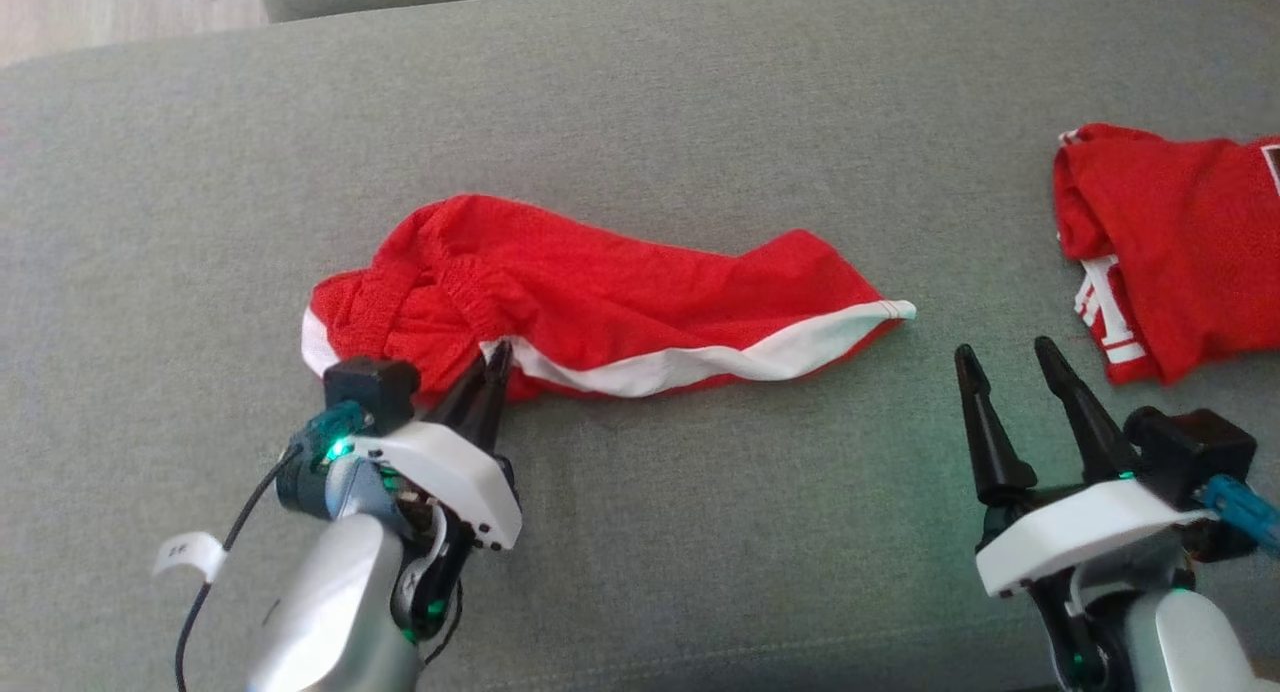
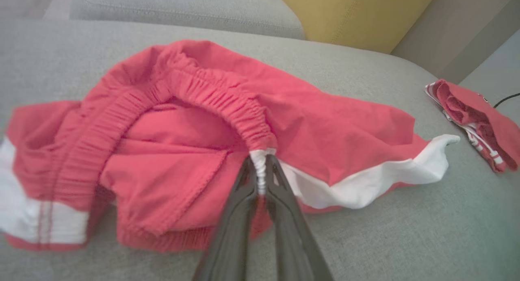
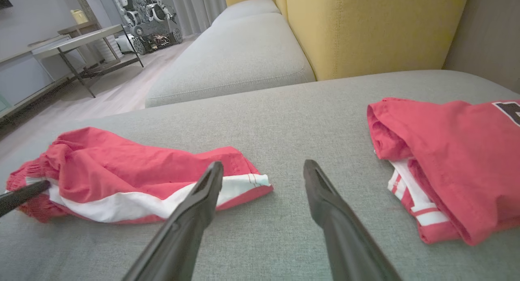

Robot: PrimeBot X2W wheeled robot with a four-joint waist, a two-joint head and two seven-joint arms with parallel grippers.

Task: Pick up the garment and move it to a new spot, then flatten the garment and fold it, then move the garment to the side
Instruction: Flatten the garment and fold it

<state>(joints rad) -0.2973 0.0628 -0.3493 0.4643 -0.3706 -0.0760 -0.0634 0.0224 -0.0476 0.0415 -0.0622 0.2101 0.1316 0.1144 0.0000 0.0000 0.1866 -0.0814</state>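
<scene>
Left gripper point(image 1: 497, 357): fingers clamped on waistband point(image 2: 227, 96) of red shorts point(image 1: 620, 292).
Right gripper point(image 1: 1005, 350): fingers apart, above grey cushion point(image 1: 700, 532).
Red shorts: crumpled, centre of cushion.
Red shirt point(image 1: 1180, 242): folded, cut off at frame edge.

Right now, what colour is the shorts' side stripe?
White stripe on red shorts; best in left wrist view.

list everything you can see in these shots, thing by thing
red shorts: one, red with white trim, crumpled mid-seat
red jersey: one, red with white stripes, bundled at the seat's right
grey sofa seat: one, grey, under both garments
yellow back cushion: one, yellow, behind the seat
table: one, pale top, dark legs, on the floor beyond the sofa
left pincer: one, dark fingers, shut on the shorts' waistband
right pincer: one, dark fingers, open, over bare seat between the garments
</scene>
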